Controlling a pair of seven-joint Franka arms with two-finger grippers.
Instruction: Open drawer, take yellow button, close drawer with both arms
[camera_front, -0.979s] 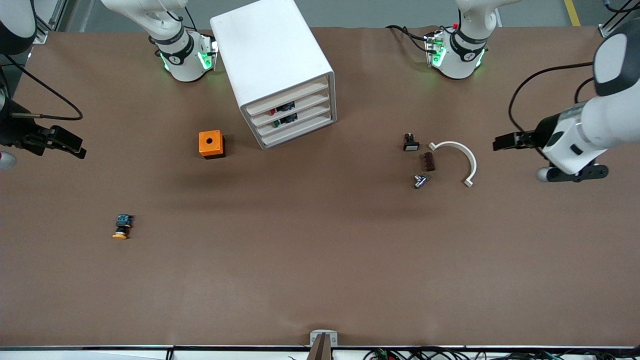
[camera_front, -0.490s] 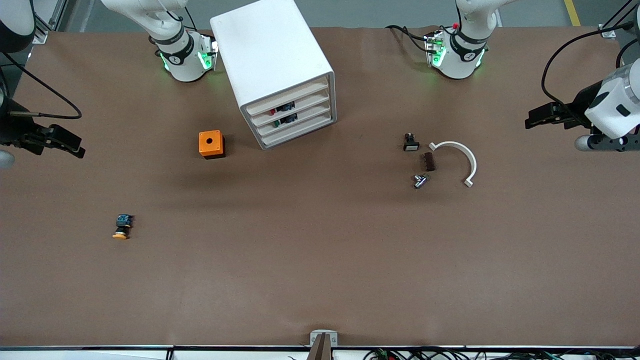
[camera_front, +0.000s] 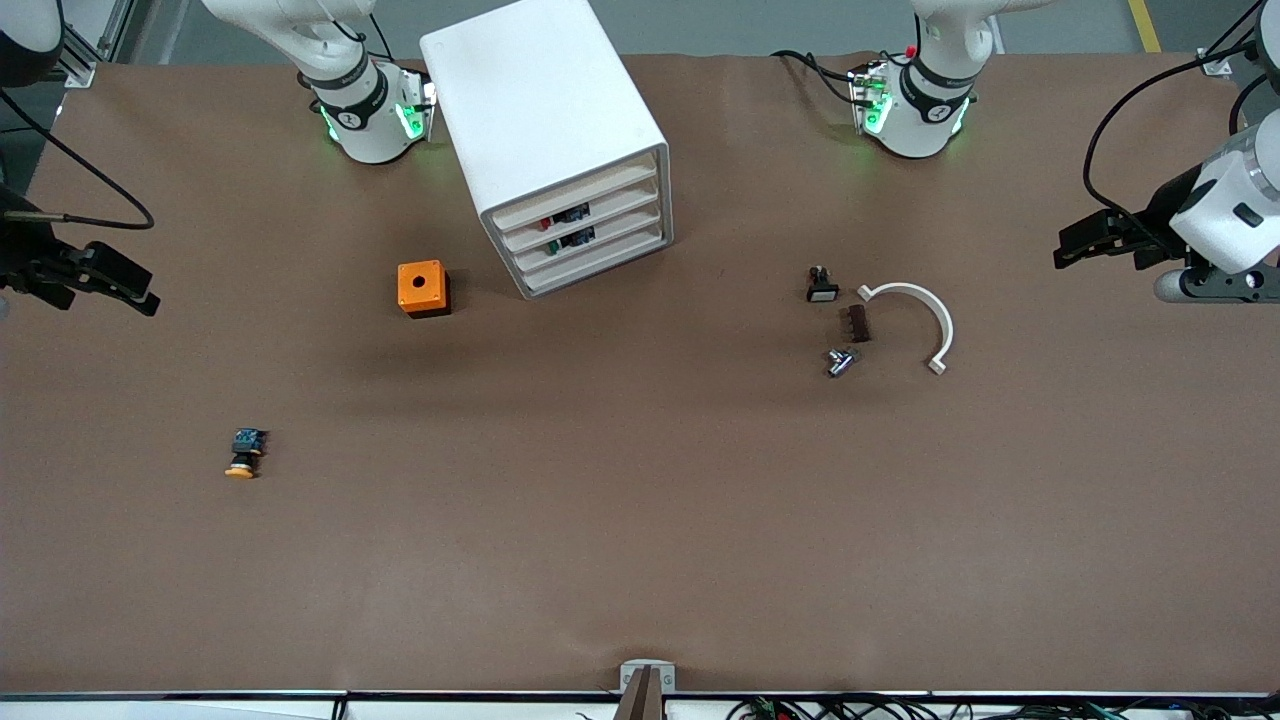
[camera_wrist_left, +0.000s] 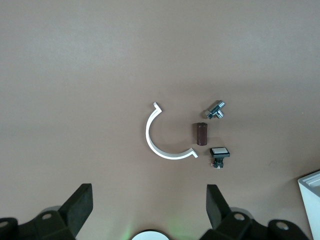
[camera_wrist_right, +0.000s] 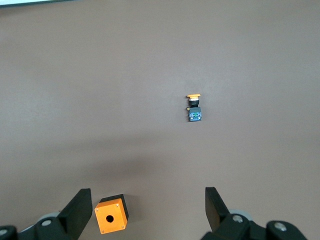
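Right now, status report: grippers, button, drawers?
Left gripper and right gripper open, empty, at opposite table ends. Button lies on the table, nearer the camera than the orange box. Drawer cabinet all shut.

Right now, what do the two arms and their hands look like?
Both arms are glossy white with black joint bands; green lights glow at each base. Loose black cables loop along them. The left hand and right hand are black, each with two flat, wedge-shaped fingers.

Button (camera_front: 243, 453): orange cap, blk/blue body; orange cube (camera_front: 421, 287).
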